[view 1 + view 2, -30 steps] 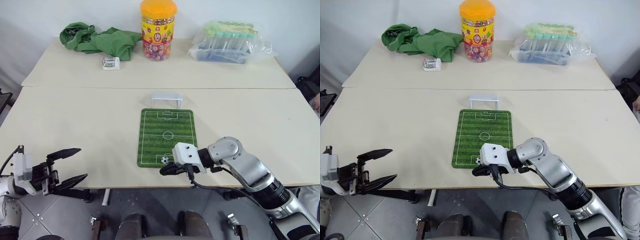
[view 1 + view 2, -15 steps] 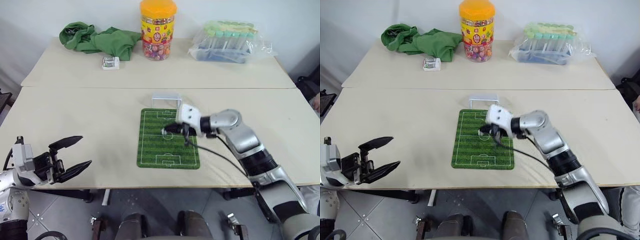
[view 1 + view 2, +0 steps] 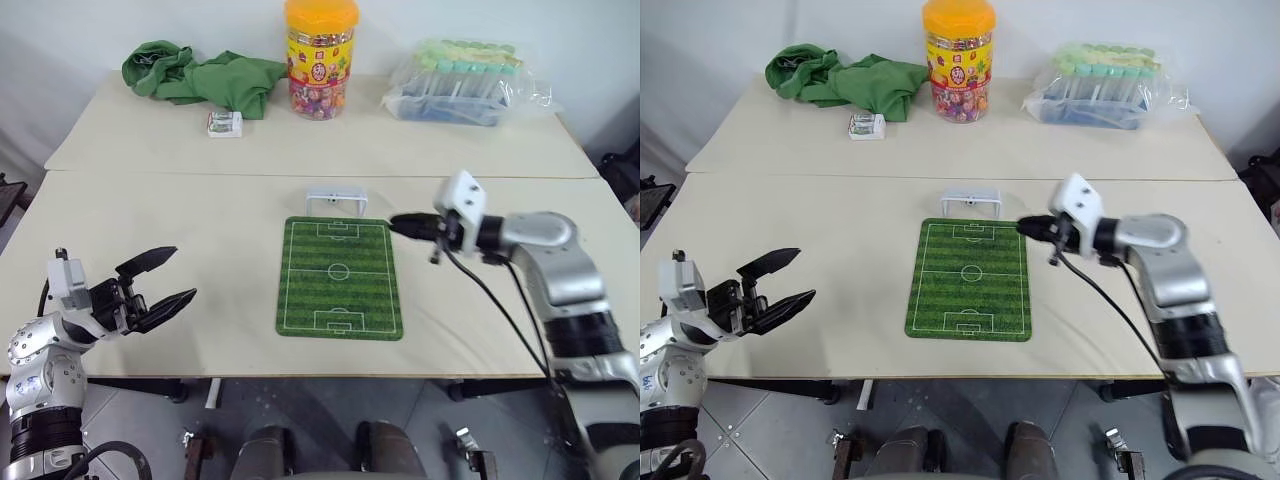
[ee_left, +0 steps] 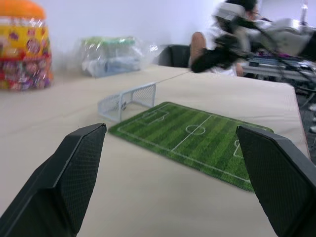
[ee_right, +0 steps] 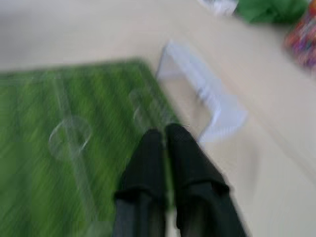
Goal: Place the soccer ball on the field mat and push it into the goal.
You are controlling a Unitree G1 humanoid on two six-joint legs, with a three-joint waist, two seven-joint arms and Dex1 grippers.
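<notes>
- The right gripper (image 3: 398,222) hovered over the upper right corner of the field mat (image 3: 340,290), just to the right of the goal (image 3: 334,200), and it pointed to the left of the frame, toward the goal.
- In the right wrist view its two black fingers (image 5: 148,158) stood almost together, with nothing between them.
- I could see where the soccer ball lay. The green surface of the mat looked bare, and the ball was already inside the goal, where it showed small through the netting.
- The long axis of the mat ran from the bottom of the frame up to the goal, which stood at the mat's upper short edge.
- The left gripper (image 3: 183,274) was at the lower left of the frame, well apart from the mat, with its fingers wide open and empty. The right arm was clearly the nearer one.
- At the top of the bench (image 3: 150,220) stood a candy jar (image 3: 320,55), a green cloth (image 3: 200,75), a small white box (image 3: 223,123) and a bag of tubes (image 3: 465,85), all well apart from the goal. Nothing stood in the way.
</notes>
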